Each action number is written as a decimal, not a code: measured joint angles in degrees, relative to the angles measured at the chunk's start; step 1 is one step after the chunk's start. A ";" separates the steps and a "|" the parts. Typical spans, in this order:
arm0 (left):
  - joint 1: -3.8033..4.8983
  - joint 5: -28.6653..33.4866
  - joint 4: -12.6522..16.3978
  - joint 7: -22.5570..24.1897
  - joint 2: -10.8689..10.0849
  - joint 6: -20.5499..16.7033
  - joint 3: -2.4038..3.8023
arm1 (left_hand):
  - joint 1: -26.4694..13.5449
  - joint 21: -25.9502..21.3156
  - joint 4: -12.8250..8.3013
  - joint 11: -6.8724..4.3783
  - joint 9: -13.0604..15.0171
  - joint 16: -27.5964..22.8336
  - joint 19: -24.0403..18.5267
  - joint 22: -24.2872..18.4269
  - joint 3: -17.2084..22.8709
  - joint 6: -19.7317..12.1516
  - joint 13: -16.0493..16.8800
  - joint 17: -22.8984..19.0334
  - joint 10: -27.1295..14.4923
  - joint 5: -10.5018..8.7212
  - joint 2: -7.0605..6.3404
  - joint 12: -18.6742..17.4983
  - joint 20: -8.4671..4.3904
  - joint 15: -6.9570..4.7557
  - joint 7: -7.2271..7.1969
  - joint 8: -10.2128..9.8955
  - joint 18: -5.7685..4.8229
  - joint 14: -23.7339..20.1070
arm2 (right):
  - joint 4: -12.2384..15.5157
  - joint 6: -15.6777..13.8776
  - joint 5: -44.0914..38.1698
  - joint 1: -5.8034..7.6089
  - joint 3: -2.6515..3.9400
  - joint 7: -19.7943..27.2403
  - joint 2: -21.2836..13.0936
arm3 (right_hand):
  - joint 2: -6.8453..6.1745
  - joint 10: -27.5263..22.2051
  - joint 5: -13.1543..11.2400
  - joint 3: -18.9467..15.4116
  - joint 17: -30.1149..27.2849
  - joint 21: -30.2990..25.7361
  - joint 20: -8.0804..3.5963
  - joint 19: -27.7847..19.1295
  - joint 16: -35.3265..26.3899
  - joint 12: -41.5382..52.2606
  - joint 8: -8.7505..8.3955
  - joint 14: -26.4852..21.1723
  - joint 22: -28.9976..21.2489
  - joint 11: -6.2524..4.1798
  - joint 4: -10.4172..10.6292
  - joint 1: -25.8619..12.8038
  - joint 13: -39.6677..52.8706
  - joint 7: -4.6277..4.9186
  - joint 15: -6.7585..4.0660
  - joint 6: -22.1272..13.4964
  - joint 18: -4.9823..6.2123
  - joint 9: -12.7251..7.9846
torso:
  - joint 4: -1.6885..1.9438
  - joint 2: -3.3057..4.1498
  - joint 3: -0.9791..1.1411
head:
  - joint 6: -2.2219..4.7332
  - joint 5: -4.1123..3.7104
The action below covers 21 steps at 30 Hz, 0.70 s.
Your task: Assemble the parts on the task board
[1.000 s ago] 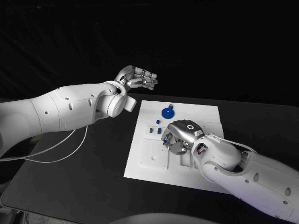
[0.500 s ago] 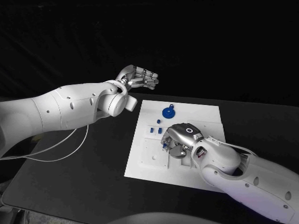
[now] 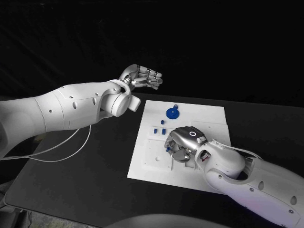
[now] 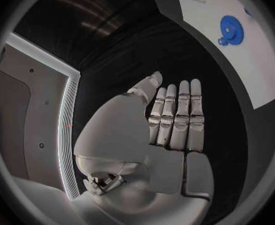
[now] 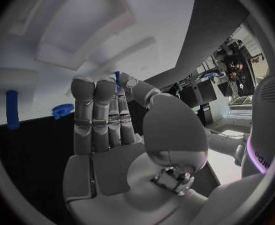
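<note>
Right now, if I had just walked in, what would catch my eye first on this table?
Probably the white rectangular task board in the middle of the black table, with a round blue toothed gear near its far edge. Over the board's middle, the silver right hand pinches a small blue part, while the silver left hand hovers open off the board's far left corner.

Black table (image 3: pixel 83 180), dark backdrop (image 3: pixel 193 38)

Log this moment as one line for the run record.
left hand: raised off board, holding nothing | right hand: over white task board, pinching small blue part | round blue gear: lying on board
</note>
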 measured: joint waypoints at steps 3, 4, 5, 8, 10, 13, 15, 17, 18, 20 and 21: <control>0.00 0.00 -0.09 0.00 -0.01 0.00 0.00 | 0.00 0.00 0.00 0.03 0.00 0.00 0.00 0.45 0.00 -0.16 0.00 0.00 -0.35 0.00 0.00 0.00 0.00 0.00 0.16 0.00 0.00 0.00 | 0.02 0.03 -0.06 -0.02 -0.02 -0.01 -0.03 | 0.00 0.00 0.00 -0.05 0.00 0.00 0.00 0.00 0.00 0.00 0.00 0.00 0.00 0.00 -0.05 0.00 0.00 0.00 0.00 -0.01 0.00 0.00 | 0.00 -0.01 -0.02 | -0.11 0.02; 0.00 0.00 -0.12 -0.01 -0.01 0.00 0.00 | 0.00 0.00 0.00 0.03 0.00 0.00 0.00 0.45 0.00 -0.16 0.00 0.00 -0.35 0.00 0.00 0.00 0.00 0.00 0.16 0.00 0.00 0.00 | 0.02 0.04 -0.08 -0.03 -0.03 -0.02 -0.03 | 0.00 0.00 0.00 -0.05 0.00 0.00 0.00 0.00 0.00 0.00 0.00 0.00 0.00 0.00 -0.05 0.00 0.00 0.00 0.00 -0.01 0.00 0.00 | 0.00 -0.01 -0.01 | -0.13 0.00; 0.00 0.00 -0.13 -0.01 -0.01 0.00 0.00 | 0.00 0.00 0.00 0.03 0.00 0.00 0.00 0.45 0.00 -0.16 0.00 0.00 -0.35 0.00 0.00 0.00 0.00 0.00 0.16 0.00 0.00 0.00 | 0.01 0.04 -0.09 -0.04 -0.03 -0.02 -0.03 | 0.00 0.00 0.00 -0.05 0.00 0.00 0.00 0.00 0.00 0.00 0.00 0.00 0.00 0.00 -0.05 0.00 0.00 0.00 0.00 -0.01 0.00 0.00 | 0.00 -0.01 -0.01 | -0.13 -0.01; 0.00 0.00 -0.15 -0.02 -0.01 0.01 0.00 | 0.00 0.00 0.00 0.03 0.00 0.00 0.00 0.45 0.00 -0.16 0.00 0.00 -0.35 0.00 0.00 0.00 0.00 0.00 0.16 0.00 0.00 0.00 | -0.14 0.05 -0.19 -0.04 -0.03 -0.02 0.04 | 0.00 0.00 -0.01 -0.05 0.00 0.00 0.00 0.00 0.00 0.00 0.00 0.00 0.00 0.00 -0.05 0.00 0.00 0.01 0.00 -0.03 0.08 0.00 | 0.00 -0.02 -0.03 | -0.14 -0.06; 0.00 0.00 -0.17 -0.03 0.01 0.01 0.00 | 0.00 0.00 0.00 0.04 0.00 0.00 0.00 0.45 0.00 -0.16 0.00 0.00 -0.35 0.00 0.00 0.00 0.00 0.00 0.16 0.00 0.00 0.00 | -0.42 0.05 -0.31 -0.03 -0.07 -0.03 0.22 | -0.01 0.00 -0.01 -0.05 0.00 0.00 0.00 0.00 0.00 0.00 -0.03 0.00 -0.01 0.00 -0.05 0.00 0.00 0.01 0.00 -0.03 0.21 0.00 | 0.00 -0.02 -0.03 | -0.07 -0.10; 0.00 0.00 -0.17 -0.04 0.03 0.02 0.00 | 0.00 0.00 0.00 0.03 0.00 0.00 0.00 0.45 0.00 -0.16 0.00 0.00 -0.35 0.00 0.00 0.00 0.00 0.00 0.16 0.00 0.00 0.00 | -0.92 0.02 -0.56 0.03 -0.17 -0.03 0.61 | -0.08 0.00 -0.01 -0.05 -0.11 -0.67 0.01 0.00 0.25 0.00 -0.04 0.00 0.73 0.00 -0.05 -0.08 0.00 -0.01 0.00 -0.06 0.24 0.00 | 0.00 -0.02 -0.03 | 0.02 -0.23; 0.00 0.00 -0.17 -0.05 0.04 0.03 0.00 | 0.00 0.00 0.00 0.03 0.00 0.00 0.00 0.52 0.00 -0.16 0.00 0.00 -0.35 0.00 0.00 0.00 0.00 0.03 0.16 0.00 0.00 -0.03 | -1.13 -0.03 -0.75 0.08 -0.31 -0.03 0.80 | -0.16 0.00 -0.01 -0.05 -0.13 -0.79 0.01 0.00 0.26 0.00 -0.06 0.00 0.97 0.00 -0.05 -0.15 0.00 -0.06 0.00 -0.02 0.26 0.00 | 0.00 -0.02 -0.02 | 0.07 -0.27; 0.00 0.00 -0.17 -0.05 0.04 0.03 0.00 | 0.00 0.00 0.00 0.03 0.00 0.00 0.00 0.64 0.00 -0.16 0.00 0.00 -0.35 0.00 0.00 0.00 0.00 0.22 0.16 0.00 0.00 -0.22 | -1.37 -0.09 -0.94 0.14 -0.51 -0.03 1.06 | -0.16 0.01 -0.01 -0.05 -0.13 -0.80 0.01 0.00 0.26 0.00 -0.09 0.00 0.97 0.00 -0.05 -0.15 0.00 -0.15 0.00 0.07 0.27 0.00 | 0.00 -0.01 -0.02 | 0.11 -0.29; 0.00 0.00 -0.16 -0.05 0.05 0.03 0.00 | 0.00 0.00 0.00 0.03 0.00 0.00 0.00 0.64 0.00 -0.16 0.00 0.00 -0.35 0.00 0.00 0.00 0.00 0.22 0.16 0.00 0.00 -0.22 | -1.50 -0.09 -1.02 0.13 -0.67 -0.03 1.18 | -0.16 0.01 -0.01 -0.05 -0.13 -0.80 0.01 -0.01 0.26 0.00 -0.10 0.00 0.97 -0.01 -0.05 -0.15 0.00 -0.23 0.00 0.15 0.26 0.00 | 0.00 0.00 -0.01 | 0.12 -0.29; 0.00 0.00 -0.15 -0.06 0.05 0.03 0.00 | 0.00 0.00 0.00 0.03 0.00 0.00 0.00 0.64 0.00 -0.16 0.00 0.00 -0.35 0.00 0.00 0.00 0.00 0.22 0.16 0.00 0.00 -0.22 | -1.72 -0.10 -1.18 0.09 -0.81 -0.02 1.35 | -0.16 0.01 -0.01 -0.05 -0.14 -0.86 0.01 -0.01 0.27 0.00 -0.21 0.00 1.03 -0.01 -0.05 -0.15 0.00 -0.24 0.00 0.14 0.26 0.00 | 0.00 0.01 -0.02 | 0.15 -0.30; 0.00 0.00 -0.15 -0.06 0.06 0.03 0.00 | 0.00 0.00 0.00 0.03 0.00 0.00 0.00 0.64 0.00 -0.16 0.00 0.00 -0.35 0.00 0.00 0.00 0.00 0.22 0.16 0.00 0.00 -0.22 | -1.82 -0.11 -1.29 0.10 -0.83 -0.02 1.44 | -0.16 0.01 -0.01 -0.05 -0.19 -1.09 0.01 -0.01 0.26 0.01 -0.21 0.00 1.20 0.00 -0.05 -0.15 0.00 -0.24 0.00 0.14 0.26 0.00 | 0.00 0.01 -0.01 | 0.16 -0.30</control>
